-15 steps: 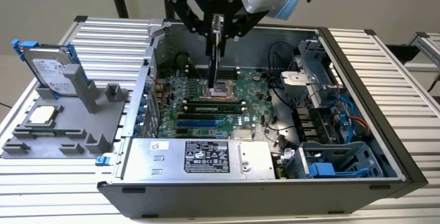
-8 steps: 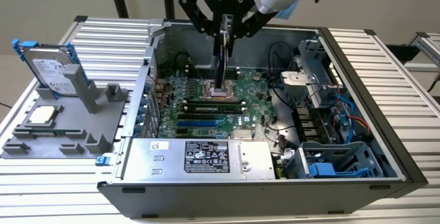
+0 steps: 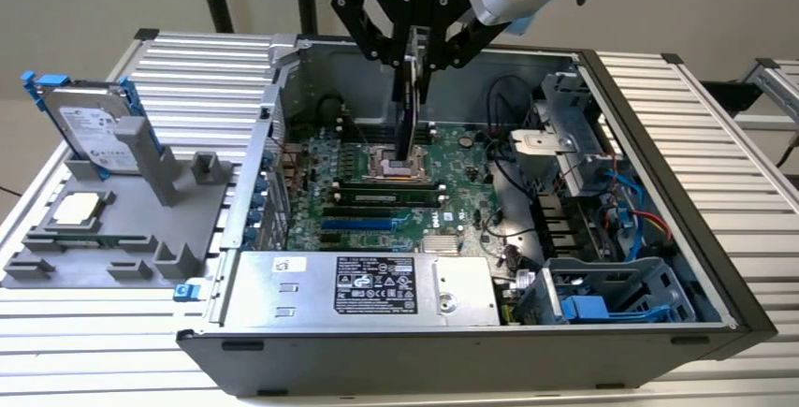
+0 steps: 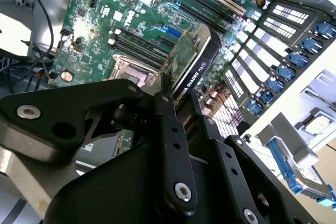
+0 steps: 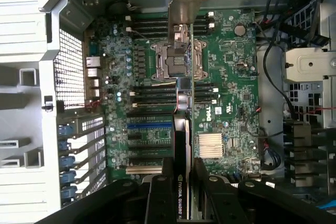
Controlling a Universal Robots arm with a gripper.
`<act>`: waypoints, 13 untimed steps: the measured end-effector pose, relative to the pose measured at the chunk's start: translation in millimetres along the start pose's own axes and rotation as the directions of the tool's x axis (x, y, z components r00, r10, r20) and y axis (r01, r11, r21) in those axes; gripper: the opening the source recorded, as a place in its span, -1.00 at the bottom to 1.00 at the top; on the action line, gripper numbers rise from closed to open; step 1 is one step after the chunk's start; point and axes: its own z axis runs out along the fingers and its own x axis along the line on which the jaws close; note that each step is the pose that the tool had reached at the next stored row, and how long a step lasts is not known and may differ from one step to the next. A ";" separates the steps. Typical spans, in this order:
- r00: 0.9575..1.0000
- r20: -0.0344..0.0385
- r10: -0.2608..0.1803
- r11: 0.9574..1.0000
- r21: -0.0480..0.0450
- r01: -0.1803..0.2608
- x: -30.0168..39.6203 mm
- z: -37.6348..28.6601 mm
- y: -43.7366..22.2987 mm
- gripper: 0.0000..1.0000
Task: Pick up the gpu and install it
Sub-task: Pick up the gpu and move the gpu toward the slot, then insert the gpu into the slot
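- gpu (image 3: 409, 117): edge-on in exterior view; top end hidden inside gripper (image 3: 416, 63); lower edge perhaps clear of board (image 3: 462, 159), contact cannot be told.
- socket (image 5: 169, 61): partly covered by gpu in first wrist view.

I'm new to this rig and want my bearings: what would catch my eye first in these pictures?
First, the gripper clamped on a graphics card, which hangs upright over the green motherboard inside the open computer case. Next, on the exterior view's left, a silver hard drive stands upright in a grey holder beside the case.
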 end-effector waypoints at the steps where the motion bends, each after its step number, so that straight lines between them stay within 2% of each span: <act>1: 1.000 0.000 0.000 1.000 0.000 0.000 0.0 0.0 0.0 -1.00; 13: 1.000 0.000 -0.008 1.000 0.000 0.008 -0.1 0.0 0.0 -1.00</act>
